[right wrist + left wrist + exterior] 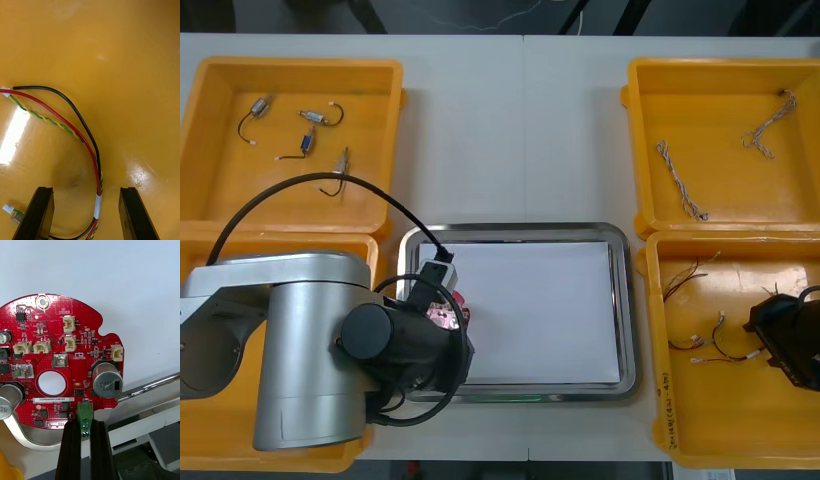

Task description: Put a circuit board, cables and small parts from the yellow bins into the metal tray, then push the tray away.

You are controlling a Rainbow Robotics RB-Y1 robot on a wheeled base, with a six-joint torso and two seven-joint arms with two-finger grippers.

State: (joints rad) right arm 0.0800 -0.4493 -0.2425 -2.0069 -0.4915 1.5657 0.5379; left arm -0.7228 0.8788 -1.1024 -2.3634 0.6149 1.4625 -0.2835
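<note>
The left gripper (pixel 85 424) was clamped on a green connector (pixel 85 415) at the edge of a round red circuit board (pixel 56 360). Its two black fingers (pixel 71 450) stood close together with only that connector between them. In the front view this gripper sat left of centre in the lower half of the frame, at the left edge of the metal tray (pixel 630 300). The board lay partly over the tray's shiny rim and partly over its white inside. Whether the board rested on the tray or hung just above it could not be told.

The right gripper (pixel 87 191) was at the lower right of the front view, inside the lower right yellow bin (pixel 660 410). Its fingers stood apart. A cable (pixel 77 131) of red, black and twisted yellow-green strands ran between them on the bin floor, touching neither finger.

At the upper left of the front view, another yellow bin (pixel 210 190) held several small metal parts (pixel 320 117) with thin wires. At the upper right, a third bin (pixel 640 150) held two pale twisted cables (pixel 680 180), lying apart from each other.
</note>
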